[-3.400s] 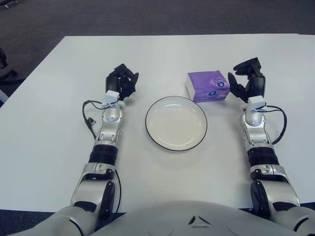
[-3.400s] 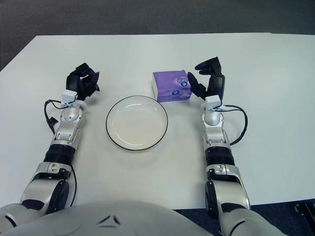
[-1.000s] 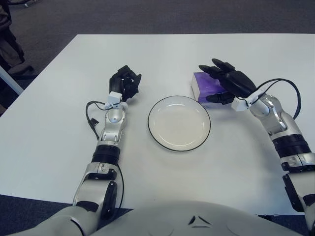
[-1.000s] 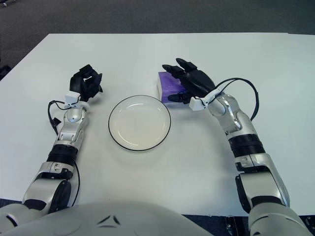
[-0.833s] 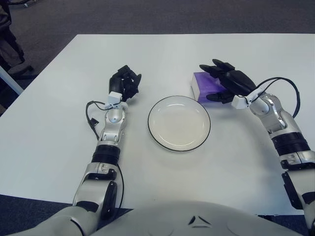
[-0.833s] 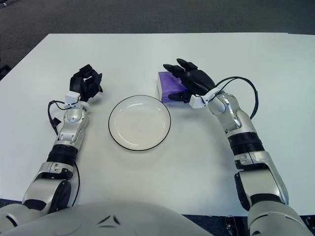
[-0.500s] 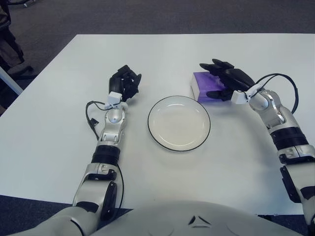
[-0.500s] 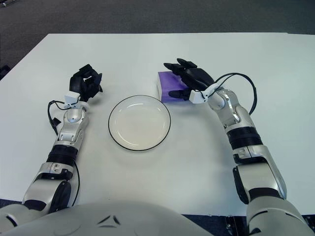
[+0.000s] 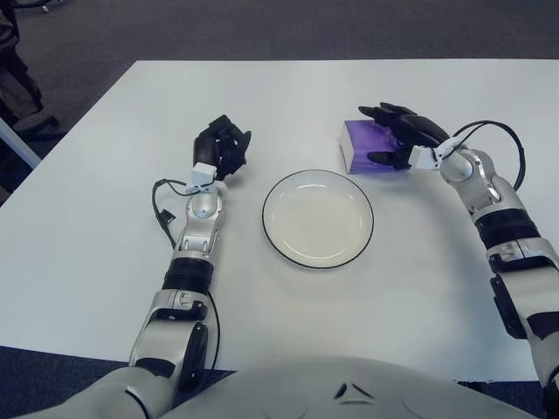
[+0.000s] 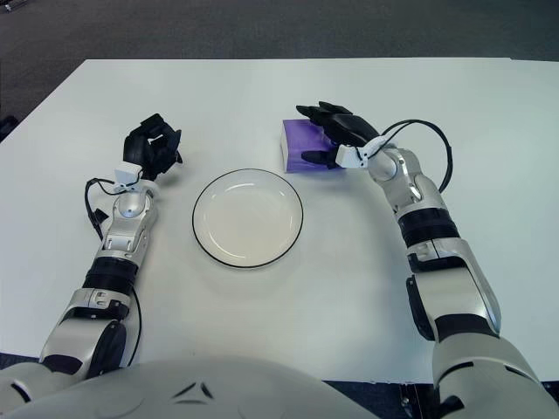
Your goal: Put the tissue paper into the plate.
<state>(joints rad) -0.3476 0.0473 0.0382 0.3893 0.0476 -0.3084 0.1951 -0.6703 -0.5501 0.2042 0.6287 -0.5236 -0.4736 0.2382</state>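
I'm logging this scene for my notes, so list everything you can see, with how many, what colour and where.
tissue pack: one, purple, on the table beyond the plate's right side, partly covered by the right robot hand.
plate: one, white with a dark rim, centre of the table, nothing on it.
table: one, white, fills most of the view.
floor: dark grey carpet, beyond the table's far edge.
left robot hand: one, black, left of the plate, fingers curled, holding nothing.
right robot hand: one, black, over the tissue pack, fingers spread open.
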